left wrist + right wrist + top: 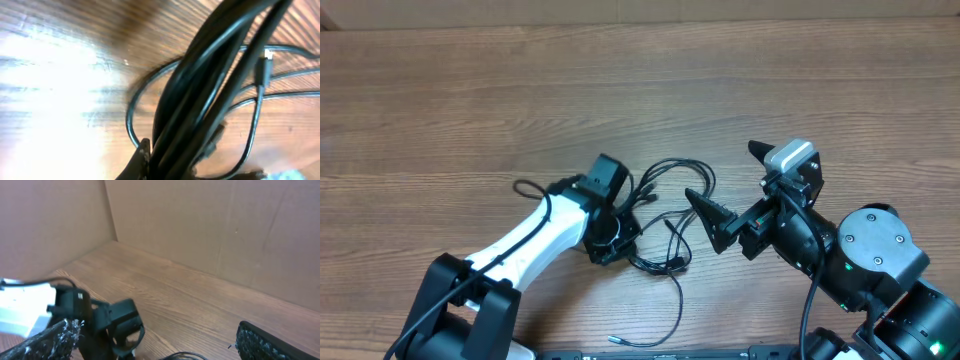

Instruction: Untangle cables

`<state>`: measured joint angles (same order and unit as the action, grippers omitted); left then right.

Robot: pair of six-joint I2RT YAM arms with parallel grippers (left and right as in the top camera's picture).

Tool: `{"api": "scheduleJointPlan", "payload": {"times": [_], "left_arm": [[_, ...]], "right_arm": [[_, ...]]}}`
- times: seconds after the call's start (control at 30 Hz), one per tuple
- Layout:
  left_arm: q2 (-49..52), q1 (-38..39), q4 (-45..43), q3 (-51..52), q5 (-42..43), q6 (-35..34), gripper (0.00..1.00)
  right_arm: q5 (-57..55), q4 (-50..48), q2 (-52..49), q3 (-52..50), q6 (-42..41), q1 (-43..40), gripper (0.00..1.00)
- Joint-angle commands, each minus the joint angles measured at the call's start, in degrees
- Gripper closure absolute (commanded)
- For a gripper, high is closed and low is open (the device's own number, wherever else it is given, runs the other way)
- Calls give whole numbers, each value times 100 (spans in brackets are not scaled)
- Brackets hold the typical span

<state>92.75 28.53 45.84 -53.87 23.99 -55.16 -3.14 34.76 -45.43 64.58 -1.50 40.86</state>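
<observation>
Several thin black cables [672, 161] lie in a tangle at the table's middle, one long end trailing to a small plug tip [613, 340] near the front edge. My left gripper [618, 236] is down on the left side of the tangle and shut on a bunch of the cables [210, 75], which run thick and close between its jaws [175, 165]. Loose loops and a plug [262, 70] lie on the wood beyond. My right gripper [732, 178] hovers open just right of the tangle, nothing between its fingers [50, 342].
Wooden table [620, 80] with brown cardboard walls [210, 230] behind it. From the right wrist view the left arm's black gripper head [120, 322] shows close ahead, with a cable loop [185, 356] at the bottom edge.
</observation>
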Motion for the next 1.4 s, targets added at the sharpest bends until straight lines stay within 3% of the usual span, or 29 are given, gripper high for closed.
{"api": "scheduleJointPlan", "payload": {"times": [0.0,0.3,0.63,1.13,1.37], "left_arm": [[-118,28,531,-846,-57,767,96],[-118,20,2645,-2889,-1003,1220,95],[-118,24,3954,-4385,-1060,1823,94],[-142,37,4986,-5587,-782,2179,92],[-240,37,5097,-5884,-511,2291,91]], "right_arm": [[-234,105,26,70,-20,-20,0],[409,1228,26,70,330,-20,0],[1377,1720,-31,66,933,-20,0],[2688,1993,-1143,63,1207,-20,0],[3195,1915,-1753,63,1606,-20,7]]}}
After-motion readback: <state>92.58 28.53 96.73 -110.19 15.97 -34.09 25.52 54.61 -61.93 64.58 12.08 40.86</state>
